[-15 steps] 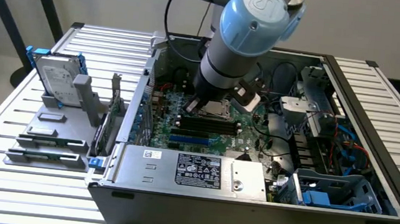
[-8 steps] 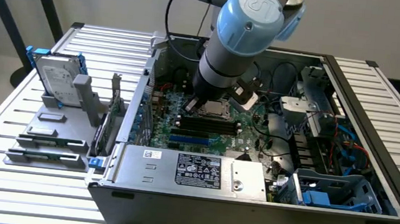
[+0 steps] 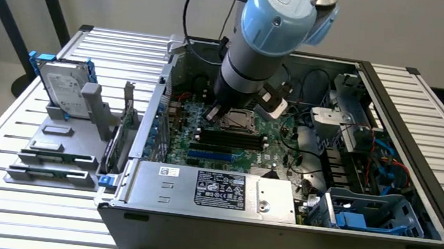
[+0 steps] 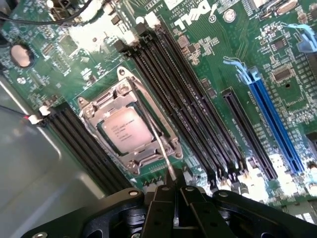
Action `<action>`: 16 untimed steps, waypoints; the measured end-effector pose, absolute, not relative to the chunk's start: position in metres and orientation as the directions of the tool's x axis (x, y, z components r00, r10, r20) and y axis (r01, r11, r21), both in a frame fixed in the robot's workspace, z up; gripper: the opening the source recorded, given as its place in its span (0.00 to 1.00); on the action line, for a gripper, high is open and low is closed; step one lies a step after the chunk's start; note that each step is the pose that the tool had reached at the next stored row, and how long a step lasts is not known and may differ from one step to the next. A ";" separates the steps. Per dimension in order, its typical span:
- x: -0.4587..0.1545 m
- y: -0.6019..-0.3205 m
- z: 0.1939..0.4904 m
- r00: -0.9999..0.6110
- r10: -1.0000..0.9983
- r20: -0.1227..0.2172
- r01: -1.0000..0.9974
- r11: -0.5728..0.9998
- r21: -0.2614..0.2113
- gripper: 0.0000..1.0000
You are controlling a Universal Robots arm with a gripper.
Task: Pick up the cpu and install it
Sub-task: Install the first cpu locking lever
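The cpu (image 4: 128, 131), a small square chip with a silvery top, lies flat in its socket on the green motherboard (image 4: 223, 59), framed by the metal retention bracket (image 4: 94, 106). A thin metal socket lever (image 4: 161, 148) runs along the side of the socket and ends between my fingertips. My gripper (image 4: 174, 191) is shut on that lever's end, just beside the socket. In the exterior view the gripper (image 3: 225, 114) reaches down into the open computer case (image 3: 277, 226), right at the socket (image 3: 243, 121).
Black memory slots (image 4: 173, 84) and a blue slot (image 4: 275, 124) flank the socket. A power supply (image 3: 216, 190) fills the case's near side, with a blue drive cage (image 3: 375, 213) and cables on the exterior view's right. A hard drive (image 3: 64, 89) and grey blocks (image 3: 51, 146) stand outside, left.
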State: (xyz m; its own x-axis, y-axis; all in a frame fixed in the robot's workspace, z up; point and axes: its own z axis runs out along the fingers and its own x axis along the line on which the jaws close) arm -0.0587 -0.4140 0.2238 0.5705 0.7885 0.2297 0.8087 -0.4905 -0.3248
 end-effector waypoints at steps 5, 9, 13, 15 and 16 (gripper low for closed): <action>-0.058 -0.414 0.240 0.570 0.789 0.229 0.809 -0.490 -0.325 0.11; -0.051 -0.414 0.247 0.572 0.789 0.226 0.807 -0.491 -0.327 0.11; -0.048 -0.418 0.247 0.573 0.789 0.222 0.805 -0.493 -0.328 0.11; -0.047 -0.421 0.247 0.574 0.789 0.220 0.805 -0.494 -0.328 0.11; -0.047 -0.422 0.247 0.574 0.789 0.219 0.805 -0.495 -0.328 0.11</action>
State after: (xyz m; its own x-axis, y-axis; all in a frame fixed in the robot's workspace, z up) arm -0.0468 -0.4223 0.2470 0.5743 0.7887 0.2195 0.8048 -0.4949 -0.3276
